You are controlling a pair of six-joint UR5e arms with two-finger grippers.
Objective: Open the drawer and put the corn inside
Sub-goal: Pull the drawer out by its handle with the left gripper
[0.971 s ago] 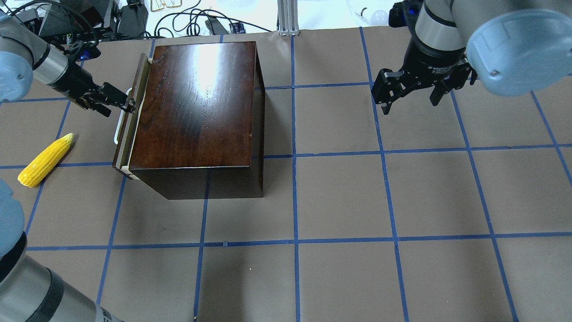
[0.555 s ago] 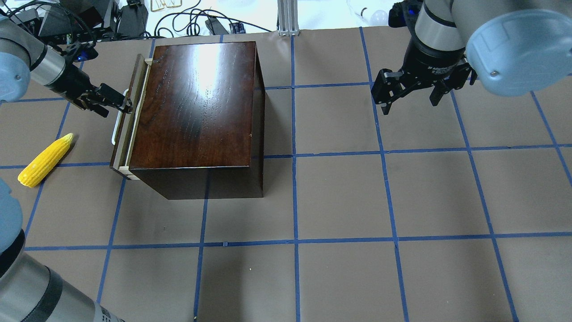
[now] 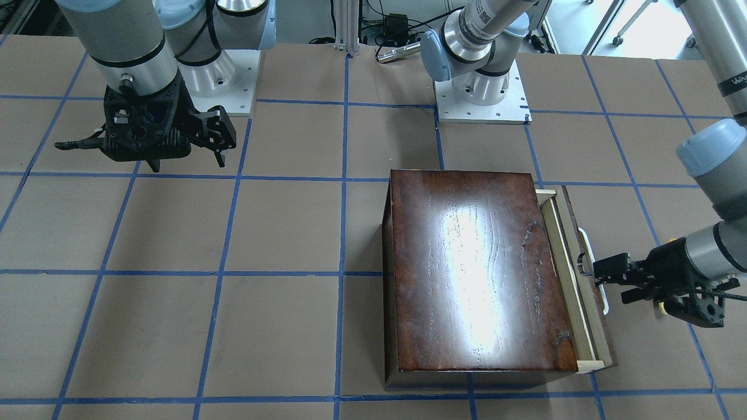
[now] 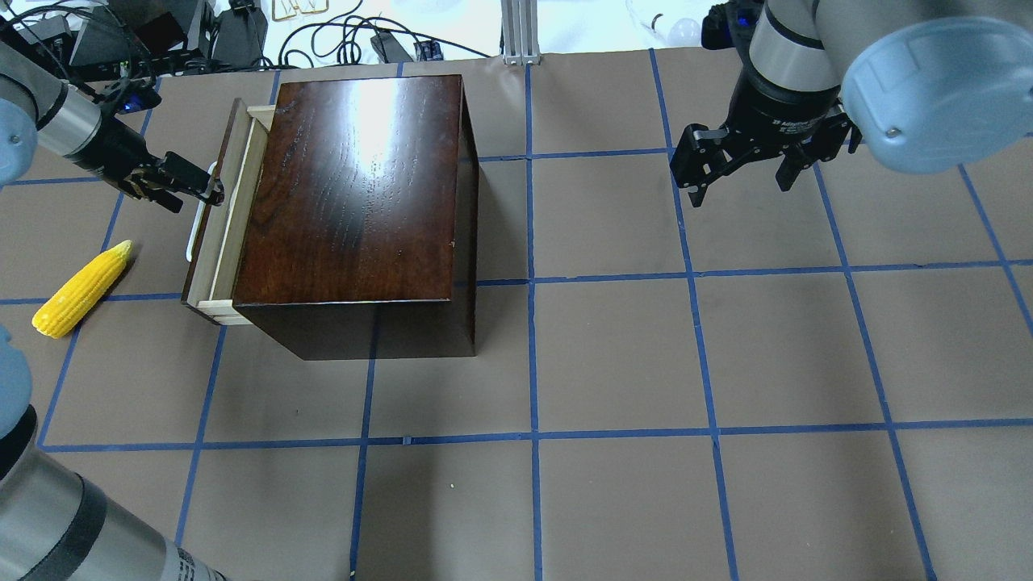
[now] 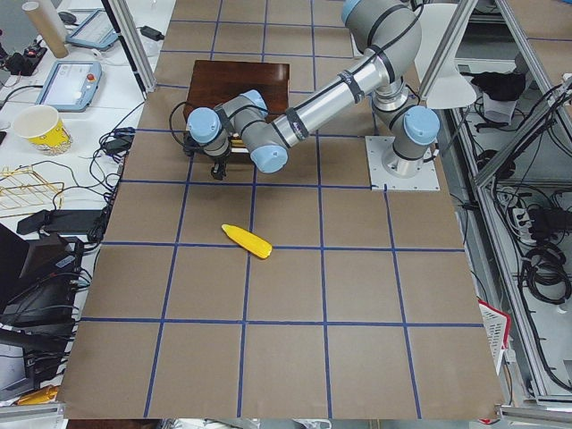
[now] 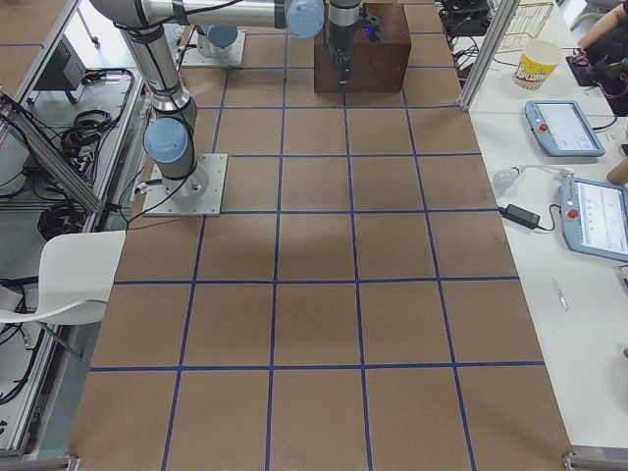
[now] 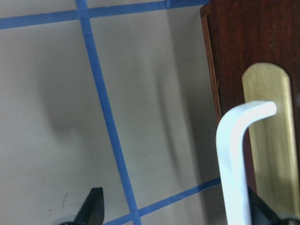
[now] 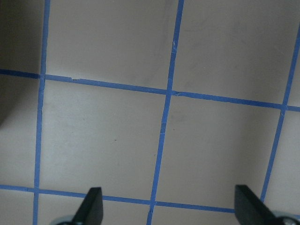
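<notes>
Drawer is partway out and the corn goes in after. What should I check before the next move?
1. White curved handle sits between the fingers of the left hand: ok; the hand is open, not clamped.
2. Pale wooden drawer with dark front is out far enough for the corn: not ok; only a narrow strip shows beyond the glossy dark-brown box.
3. Yellow corn cob lies free on the table, off to the side of the drawer front: ok.
4. Right hand is open and away from the box: ok.
5. Drawer interior is clear: cannot tell; it is mostly hidden.
</notes>
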